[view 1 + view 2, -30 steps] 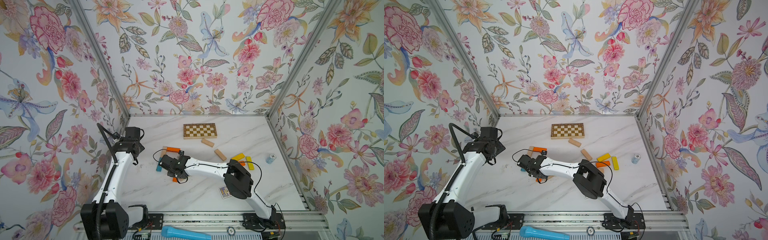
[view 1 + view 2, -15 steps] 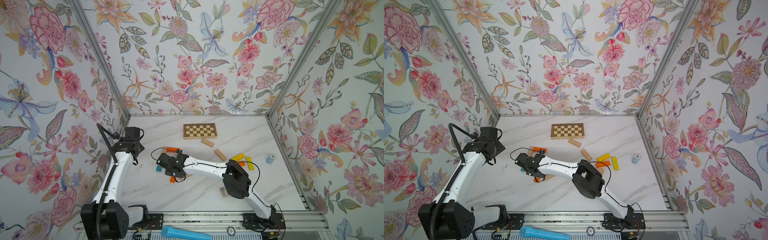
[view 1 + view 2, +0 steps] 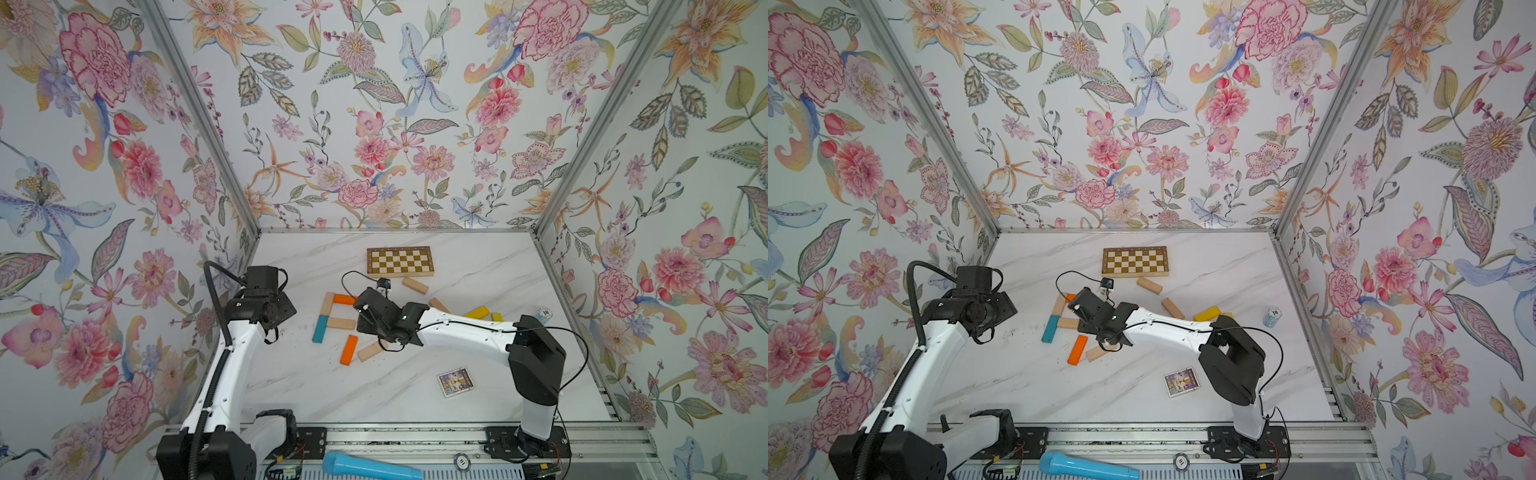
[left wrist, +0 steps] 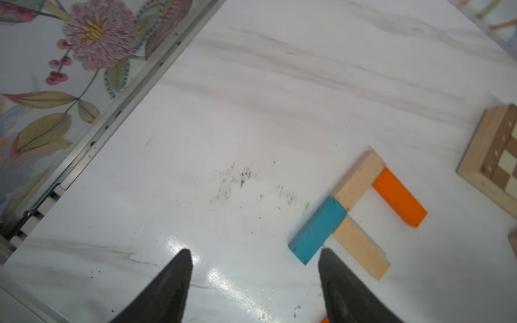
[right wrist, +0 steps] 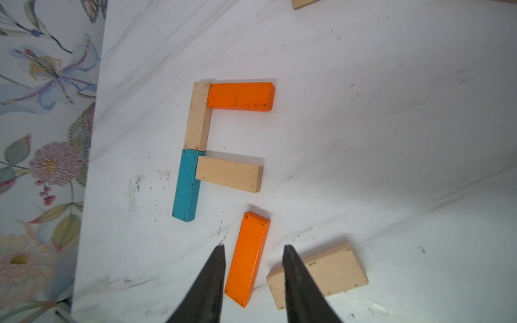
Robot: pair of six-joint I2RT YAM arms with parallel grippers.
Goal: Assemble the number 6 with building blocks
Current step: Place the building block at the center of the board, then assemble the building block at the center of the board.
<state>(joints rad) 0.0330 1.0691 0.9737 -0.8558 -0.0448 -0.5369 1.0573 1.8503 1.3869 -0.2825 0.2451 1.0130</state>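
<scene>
The figure on the marble-patterned tabletop (image 5: pixel 363 139) reads as an F so far. A pale upright block (image 5: pixel 198 116) sits end to end above the teal block (image 5: pixel 186 186). The top orange block (image 5: pixel 240 96) and the pale middle bar (image 5: pixel 229 174) branch off to the same side. The lower loop of the 6 seems to lack its outer side and its base. The loose orange block (image 5: pixel 247 257) lies just below the free end of the middle bar, tilted off the teal block's line, so it looks like the piece in hand. The right gripper (image 5: pixel 253 247) is up above the blocks with fingers (image 5: pixel 215 279) partly open, so nothing is grasped. To do this well, the wrist should turn until the fingers lie parallel to the block's long faces. It should then close near mid-length so the block does not swivel. The loose pale wooden block (image 5: pixel 333 271) lies just beside the orange block and could get nudged or pinched along. Set down, the orange block should run parallel to the teal one, its top end butted against the middle bar's free end. The left gripper (image 4: pixel 254 251) hangs released and empty, high up and well to the left of the teal block, and should keep clear of it.
</scene>
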